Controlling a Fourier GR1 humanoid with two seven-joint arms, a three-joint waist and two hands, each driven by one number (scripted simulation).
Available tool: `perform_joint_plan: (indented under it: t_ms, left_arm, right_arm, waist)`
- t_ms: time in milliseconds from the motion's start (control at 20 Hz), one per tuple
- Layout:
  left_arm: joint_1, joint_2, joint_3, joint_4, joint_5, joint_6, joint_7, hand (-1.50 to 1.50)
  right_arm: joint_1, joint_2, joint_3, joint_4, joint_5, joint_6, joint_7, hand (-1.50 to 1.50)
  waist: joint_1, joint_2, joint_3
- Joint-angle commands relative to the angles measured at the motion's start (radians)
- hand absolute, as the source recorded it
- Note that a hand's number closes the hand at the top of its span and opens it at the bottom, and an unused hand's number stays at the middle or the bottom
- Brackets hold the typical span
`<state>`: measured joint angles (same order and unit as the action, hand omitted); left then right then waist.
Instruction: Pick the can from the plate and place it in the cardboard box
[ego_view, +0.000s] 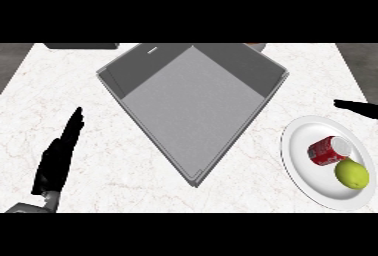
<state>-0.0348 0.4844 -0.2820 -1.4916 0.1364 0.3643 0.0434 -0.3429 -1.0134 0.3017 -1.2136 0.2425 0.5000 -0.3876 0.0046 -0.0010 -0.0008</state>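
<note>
- Over at four o'clock on the table (44, 90), the can (328, 151) lies on its side on the white plate (295, 150), red body, pale end turned toward two o'clock.
- Right against it, at its five o'clock, sits a yellow-green lime (352, 174); the two look to be touching or nearly so.
- My right robot hand (356, 107) only pokes in from the edge at three o'clock, above the plate and clear of the can; I see a dark tip and nothing more, so whether it's spread or curled I cannot tell.
- My left robot hand (59, 152) rests at eight o'clock, fingers straight and pointing up toward twelve, holding nothing, well apart from everything.
- How the can will handle, as I judge it: a stiff metal cylinder, probably light, smooth-walled and slippery, and lying down it is free to roll on the plate.
- Where to take hold: across the red body at mid-length, fingers on one long side and thumb on the other, not on the ends.
- The lime crowds the five o'clock side, so I'd come in from eleven o'clock.
- Destination: the grey cardboard box (192, 110) sits open at twelve o'clock, its inside showing nothing, a wide target.
</note>
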Motion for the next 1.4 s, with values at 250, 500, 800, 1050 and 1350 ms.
perform_joint_plan:
  t_ms: [250,500,800,1050,1350]
  left_arm:
    - [0.025,-0.060,0.034,-0.037,-0.081,-0.002,0.030,0.00]
    - [0.043,-0.035,0.098,-0.077,-0.085,-0.072,0.047,0.00]
    - [0.032,-0.109,0.130,-0.018,-0.130,-0.107,0.010,0.00]
    - [-0.014,-0.148,0.128,-0.024,-0.179,-0.108,0.067,0.00]
    - [0.001,-0.114,0.240,0.050,-0.133,-0.224,-0.019,0.00]
  right_arm:
    - [0.098,0.112,-0.057,-0.050,0.146,-0.042,0.088,-1.50]
    - [0.090,0.124,-0.101,-0.085,0.208,0.037,0.139,-1.50]
    - [0.099,0.211,-0.156,-0.039,0.305,0.024,0.089,-1.50]
    - [0.118,0.244,-0.168,-0.007,0.377,-0.006,0.027,-1.50]
    - [0.079,0.312,-0.192,0.061,0.444,0.002,0.021,-1.50]
  waist:
    - [-0.003,0.001,0.001]
    - [-0.003,0.000,0.001]
    - [-0.003,0.001,0.001]
    - [-0.005,0.001,0.001]
    - [-0.002,0.002,0.001]
